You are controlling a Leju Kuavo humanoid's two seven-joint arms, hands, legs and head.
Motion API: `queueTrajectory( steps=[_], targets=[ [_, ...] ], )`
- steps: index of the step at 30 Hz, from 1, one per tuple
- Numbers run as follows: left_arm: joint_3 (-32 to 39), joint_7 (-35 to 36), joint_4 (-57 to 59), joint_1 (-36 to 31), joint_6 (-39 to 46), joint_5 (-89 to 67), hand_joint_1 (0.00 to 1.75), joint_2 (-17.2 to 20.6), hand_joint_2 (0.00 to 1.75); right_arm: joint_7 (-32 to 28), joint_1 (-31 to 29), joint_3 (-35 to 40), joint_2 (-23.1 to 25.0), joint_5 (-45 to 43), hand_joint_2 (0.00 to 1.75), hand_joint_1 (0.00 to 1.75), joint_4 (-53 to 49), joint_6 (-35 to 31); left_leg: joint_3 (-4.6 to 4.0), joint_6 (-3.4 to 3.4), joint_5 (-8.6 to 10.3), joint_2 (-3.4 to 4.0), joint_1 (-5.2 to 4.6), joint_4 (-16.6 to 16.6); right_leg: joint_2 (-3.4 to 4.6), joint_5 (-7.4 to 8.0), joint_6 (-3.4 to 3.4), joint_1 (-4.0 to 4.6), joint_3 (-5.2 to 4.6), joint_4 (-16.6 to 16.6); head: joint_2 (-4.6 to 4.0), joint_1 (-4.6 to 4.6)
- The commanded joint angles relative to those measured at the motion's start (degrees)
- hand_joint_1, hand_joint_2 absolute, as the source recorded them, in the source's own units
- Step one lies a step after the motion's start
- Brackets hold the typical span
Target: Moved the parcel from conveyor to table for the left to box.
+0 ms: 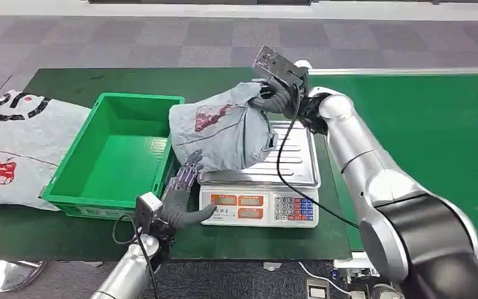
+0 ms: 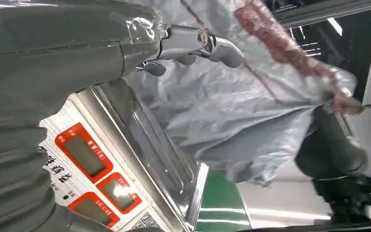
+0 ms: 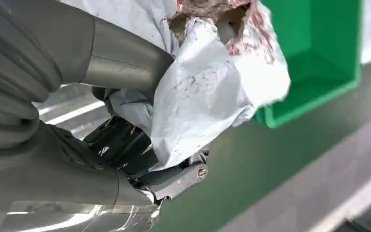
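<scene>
Two hands in play: the right hand (image 1: 272, 94) pinches the grey parcel (image 1: 224, 134) by its top corner, the bag sagging onto the scale's steel tray (image 1: 299, 163) beside the green bin (image 1: 115, 156). Left hand (image 1: 183, 198) waits with fingers spread at the scale's front, holding nothing. Risk: that thin plastic could slide out of the pinch, or the drooping bag snag the bin wall and drag the scale across the surface (image 1: 249, 240).

Grey parcel (image 1: 224, 131) with red print; green bin (image 1: 115, 156); white scale (image 1: 258, 205), orange-red displays.
</scene>
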Motion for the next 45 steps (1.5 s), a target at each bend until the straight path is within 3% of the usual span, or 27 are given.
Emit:
queueTrajectory(
  steps=[1,2,3,6,10,15,16,23,34,37,39,40,45],
  targets=[
    [-1.61,-2.76,2.12,-1.53,1.12,-0.24,0.0,1.88,1.75,-1.06,5.47,17.59,-4.42,12.67,1.75,1.75,-0.73,-14.5,0.17,-0.03,-0.02,0.0,0.09,-0.07,-0.01,-0.01,-0.06,0.09,0.2,-0.09,0.0,0.0],
    [-1.61,-2.76,2.12,-1.53,1.12,-0.24,0.0,1.88,1.75,-1.06,5.47,17.59,-4.42,12.67,1.75,1.75,-0.73,-14.5,0.48,-0.07,-0.03,0.03,0.15,-0.27,0.02,0.0,-0.14,0.16,0.52,-0.32,0.0,0.02],
    [-1.61,-2.76,2.12,-1.53,1.12,-0.24,0.0,1.88,1.75,-1.06,5.47,17.59,-4.42,12.67,1.75,1.75,-0.73,-14.5,0.14,-0.02,-0.01,-0.02,0.08,-0.06,-0.03,-0.02,-0.06,0.08,0.19,-0.06,0.0,0.0],
    [-1.61,-2.76,2.12,-1.53,1.12,-0.24,0.0,1.88,1.75,-1.06,5.47,17.59,-4.42,12.67,1.75,1.75,-0.73,-14.5,0.17,-0.04,-0.05,0.11,0.09,-0.06,0.1,-0.01,-0.08,0.08,0.15,-0.05,0.0,0.0],
    [-2.18,-2.76,2.75,-2.79,0.55,-0.36,0.0,1.94,1.75,1.35,3.9,23.52,-5.61,16.91,1.75,1.75,0.07,-14.63,0.06,-0.04,-0.02,0.08,0.08,-0.01,0.12,0.02,-0.09,0.07,0.05,0.0,0.0,0.0],
    [-2.38,-2.76,4.59,-4.55,0.41,-0.32,0.0,1.81,1.75,2.9,1.36,32.11,-8.97,23.54,1.75,1.75,0.09,-10.0,0.12,-0.03,-0.02,-0.04,0.1,0.0,-0.02,-0.01,-0.11,0.1,0.17,-0.03,0.0,0.02],
    [-2.3,-2.76,4.49,-4.43,0.54,-0.27,0.0,1.87,1.75,3.0,1.48,32.18,-9.27,23.47,1.75,0.02,-0.35,-11.14,0.06,-0.02,-0.02,0.04,0.06,0.01,0.05,0.01,-0.09,0.06,0.07,0.01,0.0,0.02],
    [-0.44,-2.76,1.41,-1.17,2.39,-0.02,0.0,3.15,1.75,5.71,2.52,24.8,-9.51,17.39,1.75,0.0,-5.93,-28.1,0.17,-0.05,-0.07,0.21,0.07,-0.04,0.22,0.02,-0.12,0.07,0.16,-0.05,0.0,0.02],
    [-0.44,-2.76,1.41,-1.17,2.39,-0.02,0.0,3.15,1.75,5.71,2.52,24.8,-9.51,17.39,1.75,0.0,-5.93,-28.1,0.18,-0.04,-0.05,0.17,0.09,-0.05,0.2,0.03,-0.11,0.08,0.16,-0.05,0.0,0.02],
    [0.2,-2.76,0.46,-0.13,2.91,0.03,0.0,3.35,1.75,6.47,4.44,22.92,-10.94,17.33,1.75,0.0,-10.37,-37.25,0.16,-0.04,-0.04,0.13,0.09,-0.05,0.15,0.02,-0.1,0.08,0.16,-0.05,0.0,0.02],
    [0.47,-2.76,-0.16,0.45,3.2,-0.02,0.0,3.5,1.75,6.6,4.95,22.02,-11.88,17.19,1.75,0.0,-13.1,-39.75,0.21,-0.04,-0.05,0.15,0.08,-0.09,0.17,0.02,-0.11,0.08,0.2,-0.09,0.0,0.02],
    [0.66,-2.76,-0.43,0.74,3.34,-0.02,0.0,3.59,1.75,6.52,5.28,20.26,-12.66,15.73,0.0,0.0,-15.06,-40.52,0.16,-0.04,-0.04,0.13,0.06,-0.07,0.15,0.01,-0.09,0.06,0.14,-0.06,0.0,0.0],
    [1.21,-2.76,-1.19,1.19,3.27,0.0,0.0,3.61,1.75,0.26,11.18,9.29,-15.87,4.3,0.0,0.0,-24.97,-42.09,0.12,-0.03,-0.03,0.0,0.08,-0.05,0.02,0.0,-0.09,0.08,0.16,-0.08,0.0,0.0]
  ],
)
